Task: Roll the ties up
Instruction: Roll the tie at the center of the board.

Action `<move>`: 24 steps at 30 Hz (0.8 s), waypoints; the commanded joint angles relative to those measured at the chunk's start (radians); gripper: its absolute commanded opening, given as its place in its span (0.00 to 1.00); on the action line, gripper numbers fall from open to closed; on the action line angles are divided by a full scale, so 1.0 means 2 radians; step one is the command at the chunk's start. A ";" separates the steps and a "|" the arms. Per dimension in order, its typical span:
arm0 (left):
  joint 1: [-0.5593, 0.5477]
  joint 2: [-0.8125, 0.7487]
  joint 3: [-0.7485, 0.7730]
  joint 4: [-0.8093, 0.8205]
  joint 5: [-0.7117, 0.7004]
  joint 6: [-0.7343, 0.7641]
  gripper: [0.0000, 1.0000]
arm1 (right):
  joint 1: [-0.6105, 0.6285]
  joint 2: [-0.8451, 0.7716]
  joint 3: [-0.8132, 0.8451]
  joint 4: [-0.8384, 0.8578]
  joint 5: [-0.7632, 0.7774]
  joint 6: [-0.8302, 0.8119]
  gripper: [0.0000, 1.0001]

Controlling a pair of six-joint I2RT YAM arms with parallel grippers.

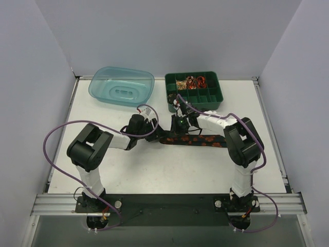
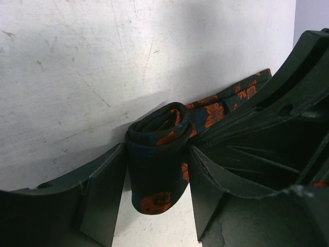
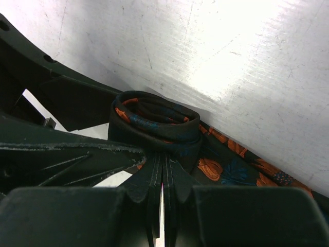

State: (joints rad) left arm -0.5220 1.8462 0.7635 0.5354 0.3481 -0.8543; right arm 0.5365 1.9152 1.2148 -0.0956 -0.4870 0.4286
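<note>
While the tie (image 1: 193, 139) is laid flat on the bench (image 1: 169, 170) just before the green tray (image 1: 193, 106), its end below the tray's left corner is wound into a roll (image 2: 157, 170). The roll is clamped between the left fingers (image 2: 103, 195); the right fingers (image 3: 149, 180) are pressed together against it. From above it is partly hidden by the left gripper. A blue tub (image 1: 122, 86) is set left of the tray.

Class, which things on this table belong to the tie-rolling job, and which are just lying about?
Job: tie, partly rolled; left fingers around the roll; right fingers, shut beside it; probably the green divided tray.
Lying about: blue tub.
</note>
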 commanded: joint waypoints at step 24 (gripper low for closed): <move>0.003 0.014 0.008 0.017 0.000 0.011 0.00 | -0.018 -0.016 0.012 -0.024 -0.010 0.002 0.00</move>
State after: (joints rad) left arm -0.5270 1.9018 0.7597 0.6460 0.3538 -0.8783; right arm 0.5232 1.9244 1.2213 -0.1020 -0.4915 0.4294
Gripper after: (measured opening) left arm 0.303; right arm 0.026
